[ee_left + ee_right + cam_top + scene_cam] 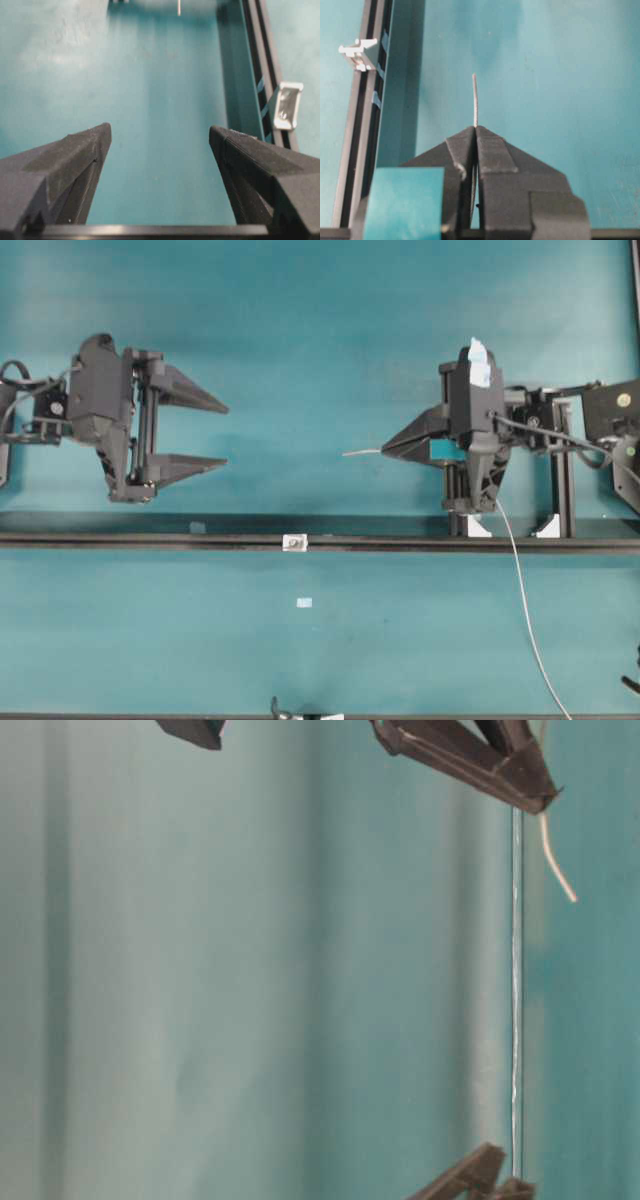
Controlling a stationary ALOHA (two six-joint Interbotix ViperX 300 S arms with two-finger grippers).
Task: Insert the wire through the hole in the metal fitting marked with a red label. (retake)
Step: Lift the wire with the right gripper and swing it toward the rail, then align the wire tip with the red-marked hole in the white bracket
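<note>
No text, number, brand or sign can be read in any view. The pale tag (478, 362) on top of the right hand's body is blank or too blurred to read, and the small pale patch (304, 602) on the counter likewise carries no legible marking.

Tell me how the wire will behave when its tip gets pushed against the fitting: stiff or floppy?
Probably fairly stiff over a short length: the stub past the right claw stands out unsupported with only a slight bend. The wire is very thin, so it may well buckle if it misses the hole in the metal fitting. Its long tail trails in a loose curve, so it likely drags lightly.
</note>
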